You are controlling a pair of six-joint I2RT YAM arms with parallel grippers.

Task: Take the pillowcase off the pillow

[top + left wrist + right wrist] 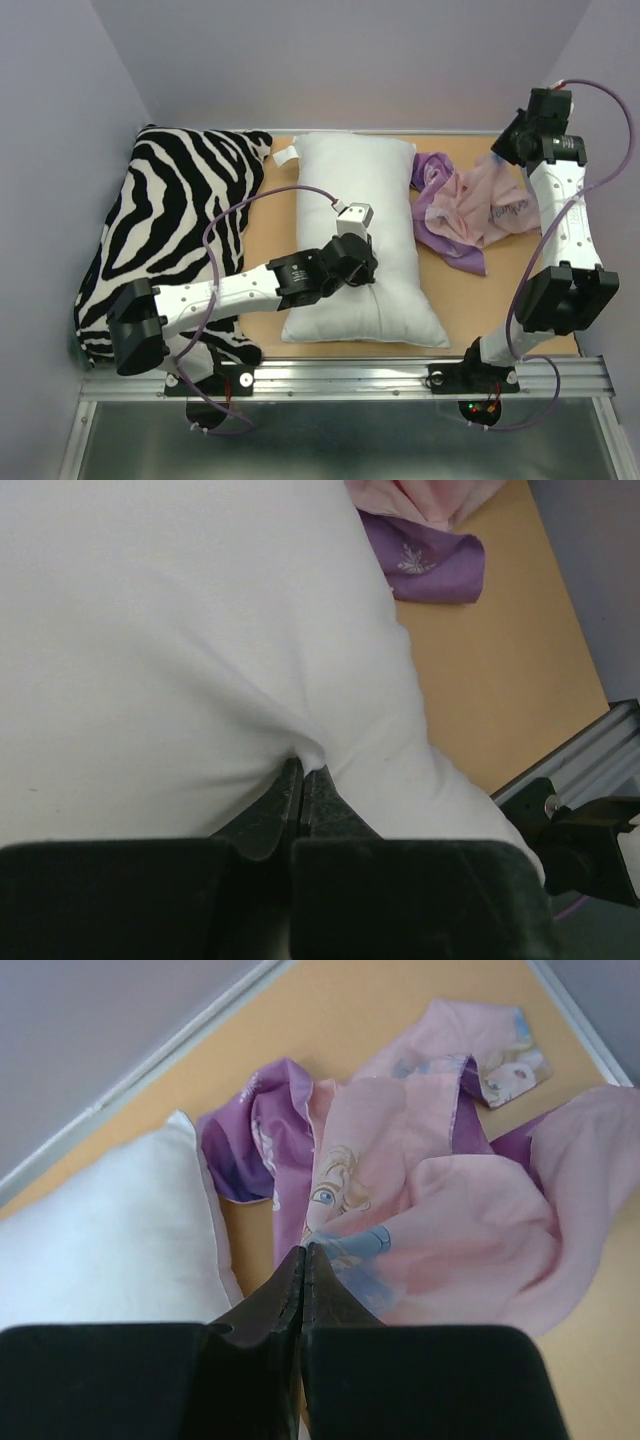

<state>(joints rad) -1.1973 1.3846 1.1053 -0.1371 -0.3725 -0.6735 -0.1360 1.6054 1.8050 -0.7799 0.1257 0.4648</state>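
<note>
Pillowcase (470,215) off, crumpled far-R on table (500,300), touching pillow (360,200) R edge. L gripper (303,770) jaws closed, pinching pillow cloth. R gripper (303,1252) jaws closed on Pillowcase. Wood shows near-R.

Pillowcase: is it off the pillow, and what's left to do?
Looks done: the pillow is bare white and the pillowcase lies crumpled beside it on the table. In hand: the left gripper is shut, pinching the pillow's fabric; the right gripper is shut on the pillowcase. Left: little beyond letting go.

one white pillow (392,272), one zebra pillow (170,210), one pillowcase (472,212)
</note>
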